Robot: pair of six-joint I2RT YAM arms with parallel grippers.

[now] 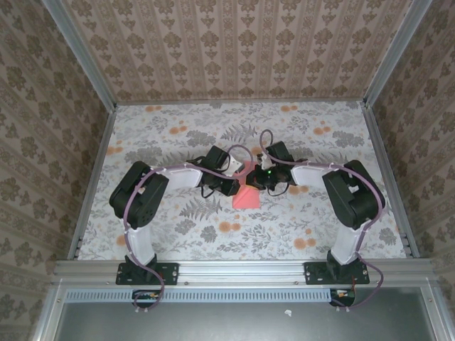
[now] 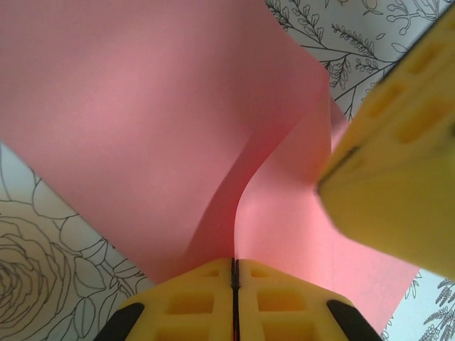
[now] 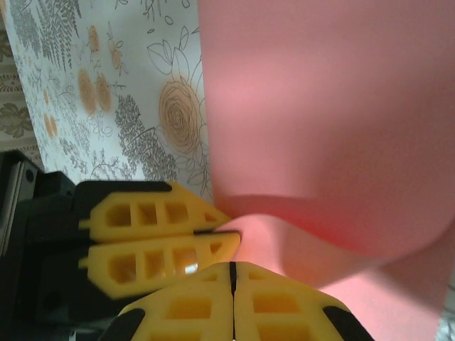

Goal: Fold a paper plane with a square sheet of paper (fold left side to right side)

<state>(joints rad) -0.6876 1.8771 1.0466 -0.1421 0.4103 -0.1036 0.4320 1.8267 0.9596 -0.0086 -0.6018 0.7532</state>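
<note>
The square sheet of paper (image 1: 248, 198) is plain pink-red and lies at the table's middle, between the two wrists. In the left wrist view the sheet (image 2: 142, 106) has one flap curling upward. Its raised edge runs straight into my left gripper (image 2: 233, 261), which is shut on it. The right wrist view shows the same pinch, with the left gripper (image 3: 229, 229) on the curled flap of the sheet (image 3: 320, 106). My right gripper (image 3: 232, 267) is shut just beside that flap, with nothing visible between its fingers (image 2: 398, 156). The paper plane is out of view.
The flower-print tablecloth (image 1: 178, 135) covers the table. Patterned walls and an aluminium frame (image 1: 92, 170) close it in on three sides. Both arms (image 1: 142, 192) bend inward from their bases at the near rail, and their wrists almost touch over the paper.
</note>
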